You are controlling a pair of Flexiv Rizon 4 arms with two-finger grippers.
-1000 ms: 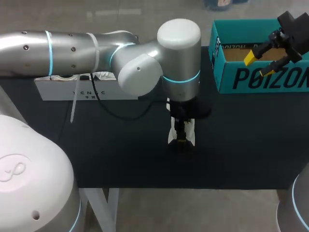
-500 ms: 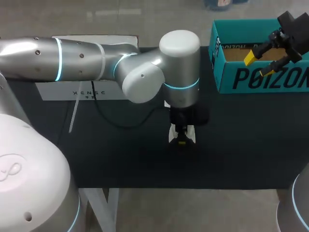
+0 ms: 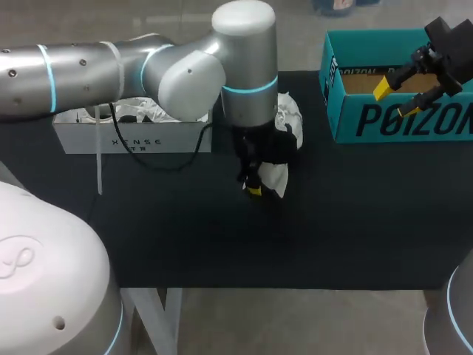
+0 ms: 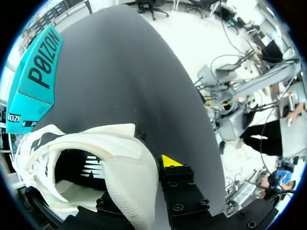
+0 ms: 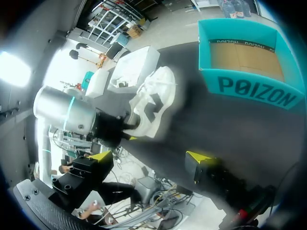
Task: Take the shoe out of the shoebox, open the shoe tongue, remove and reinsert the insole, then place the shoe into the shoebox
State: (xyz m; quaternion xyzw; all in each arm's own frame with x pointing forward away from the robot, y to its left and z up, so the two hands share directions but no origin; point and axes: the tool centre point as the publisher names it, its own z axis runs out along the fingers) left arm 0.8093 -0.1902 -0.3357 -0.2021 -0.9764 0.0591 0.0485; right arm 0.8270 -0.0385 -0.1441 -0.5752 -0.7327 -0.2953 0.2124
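Fingers of the left gripper (image 3: 253, 188) are clamped on the white sneaker (image 3: 289, 118) at its opening. In the left wrist view one yellow fingertip (image 4: 170, 161) presses a flap of white mesh from one side, while the other finger is hidden under the fabric. The sneaker (image 4: 72, 143) sits tilted in that hold, just above the middle of the head view, with its toe pointing toward the far edge of the black table (image 3: 369, 222). Whether its sole touches the cloth I cannot tell. Its dark lining faces the wrist camera.

The right gripper (image 3: 397, 98) is at the upper right of the head view, its yellow tips spread wide with nothing between them. It hangs over the front wall of the teal shoebox (image 3: 369, 122) — open-topped, well apart from the sneaker (image 5: 153, 100).

At the upper left, partly behind the left arm, stands a white box (image 3: 133, 140) holding crumpled white paper (image 3: 133, 111).
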